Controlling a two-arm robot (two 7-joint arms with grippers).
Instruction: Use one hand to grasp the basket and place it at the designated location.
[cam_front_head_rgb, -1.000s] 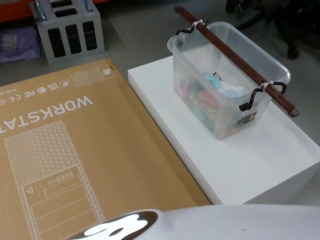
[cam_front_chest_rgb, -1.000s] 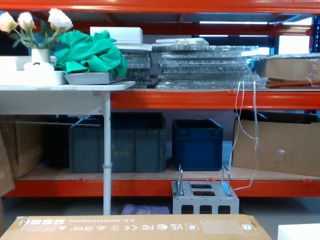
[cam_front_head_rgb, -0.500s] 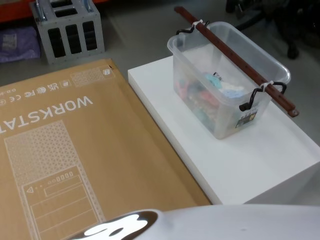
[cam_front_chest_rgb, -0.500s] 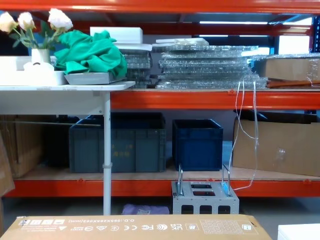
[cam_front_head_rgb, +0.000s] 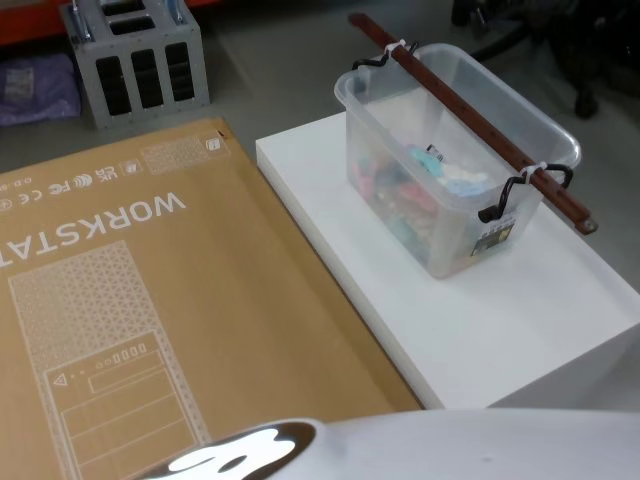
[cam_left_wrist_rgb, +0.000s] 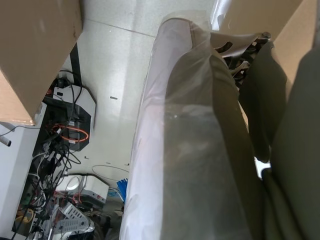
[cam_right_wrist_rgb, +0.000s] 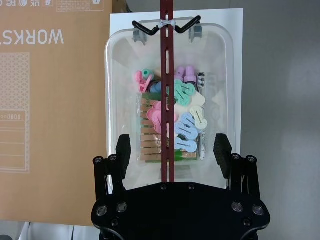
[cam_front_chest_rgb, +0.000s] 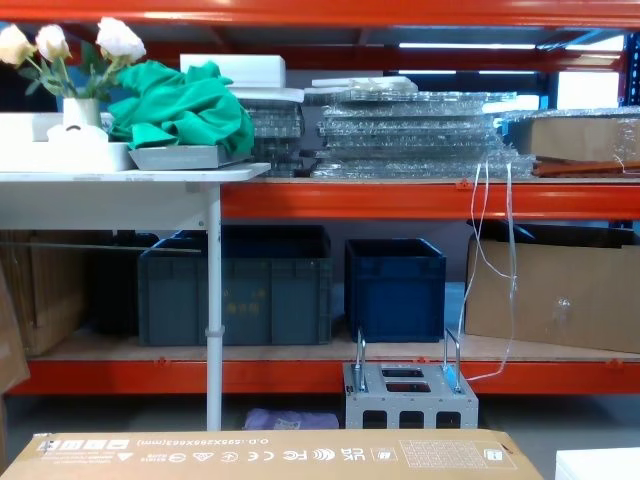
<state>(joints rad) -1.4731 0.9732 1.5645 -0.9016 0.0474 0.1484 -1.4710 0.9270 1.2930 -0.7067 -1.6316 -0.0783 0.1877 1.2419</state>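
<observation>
One basket (cam_right_wrist_rgb: 170, 100) (full of coloured pegs) waits on its white platform (cam_front_head_rgb: 520, 320).
Right gripper (cam_right_wrist_rgb: 172, 148) hovers above, fingers (cam_right_wrist_rgb: 123, 150) spread wide and empty, straddling the brown rod (cam_right_wrist_rgb: 166, 90).

White platform (cam_front_head_rgb: 480, 330) bearing the basket (cam_front_head_rgb: 455, 215), flat cardboard box (cam_front_head_rgb: 150, 300) alongside

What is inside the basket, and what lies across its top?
The basket holds a heap of coloured clothes pegs, pink, blue, green and wooden. A dark red rod lies across its rim, tied to black hooks. The rod and upper pegs cover whatever lies beneath them.
</observation>
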